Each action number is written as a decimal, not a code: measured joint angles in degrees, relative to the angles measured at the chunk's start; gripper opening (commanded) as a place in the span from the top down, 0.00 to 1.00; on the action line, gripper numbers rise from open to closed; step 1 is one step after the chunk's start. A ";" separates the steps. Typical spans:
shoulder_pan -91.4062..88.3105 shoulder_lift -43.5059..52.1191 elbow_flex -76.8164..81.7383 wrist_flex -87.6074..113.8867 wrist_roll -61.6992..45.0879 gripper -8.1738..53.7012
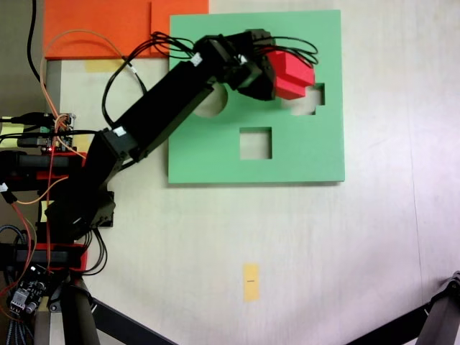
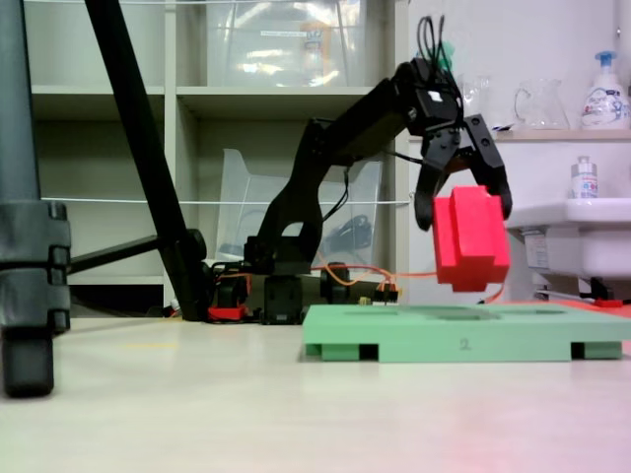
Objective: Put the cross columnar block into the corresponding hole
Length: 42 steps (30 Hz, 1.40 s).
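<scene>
Now, above the green board (image 1: 302,154) with the cross columnar block (image 2: 471,239) clamped in my gripper (image 2: 463,197).
Pickup's done; block hangs clear of the board, beside the corresponding hole (image 1: 310,100) — lining up and lowering in remain.

Clear air was seen between the held cross columnar block (image 2: 471,239) and the green board (image 2: 463,344) in a fixed view; nothing stood in that gap. From above, the corresponding hole (image 1: 313,98) was partly covered by the block and the gripper (image 1: 287,70), its right and lower edges left exposed. The square cutout (image 1: 255,143) was unobstructed. The round cutout (image 1: 213,106) was partly overlapped by the arm (image 1: 169,108). Open table (image 1: 345,244) was left in front of the board, apart from a yellow tape strip (image 1: 250,281). Tripod legs (image 1: 438,320) intruded at the lower corners. An orange board (image 1: 108,27) abutted the green board's top-left corner.
</scene>
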 measured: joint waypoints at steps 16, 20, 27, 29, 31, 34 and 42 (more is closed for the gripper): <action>-1.05 -3.25 -0.35 9.49 4.04 0.51; -0.35 -5.01 -1.76 9.49 3.87 0.50; 2.02 -7.38 -2.72 8.26 2.37 0.46; 3.52 -8.00 -2.72 6.42 0.18 0.45; 4.48 -8.79 -3.60 5.98 -2.72 0.45; 5.36 -10.46 -6.50 5.89 -5.71 0.45; 7.21 -12.22 -8.09 0.97 -8.61 0.45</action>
